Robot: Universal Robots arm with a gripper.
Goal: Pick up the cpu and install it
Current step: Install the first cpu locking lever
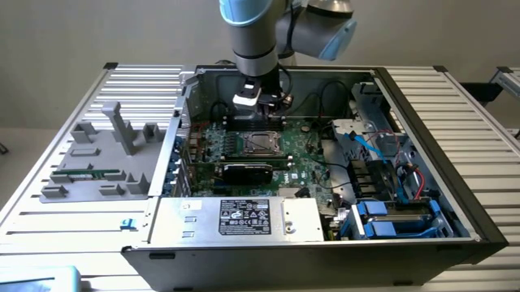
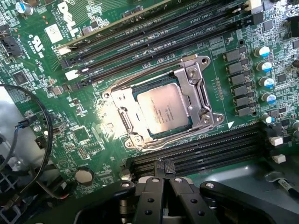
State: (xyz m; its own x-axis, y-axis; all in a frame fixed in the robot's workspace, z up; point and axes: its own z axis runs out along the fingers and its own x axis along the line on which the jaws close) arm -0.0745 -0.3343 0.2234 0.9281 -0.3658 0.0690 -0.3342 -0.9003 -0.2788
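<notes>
The small flat square cpu with its pale silver-beige metal top (image 2: 161, 110) lies seated in the silver metal socket frame (image 2: 196, 88) on the green motherboard (image 2: 70, 116), inside the open black computer case (image 1: 422, 109). The placing step looks done; the work now seems to be at the tail of the install.

The black two-fingered gripper (image 2: 164, 179) hangs above and to one side of the socket frame, its fingers pressed together with nothing between them, touching neither the chip nor the frame. Long black memory slots (image 2: 205, 151) run between the socket frame and the gripper.

Judging from the frame, its retaining parts around the chip may not be fully latched, though this cannot be told for certain. Any further contact there would call for a light, square touch, since the chip sits on delicate contacts.
</notes>
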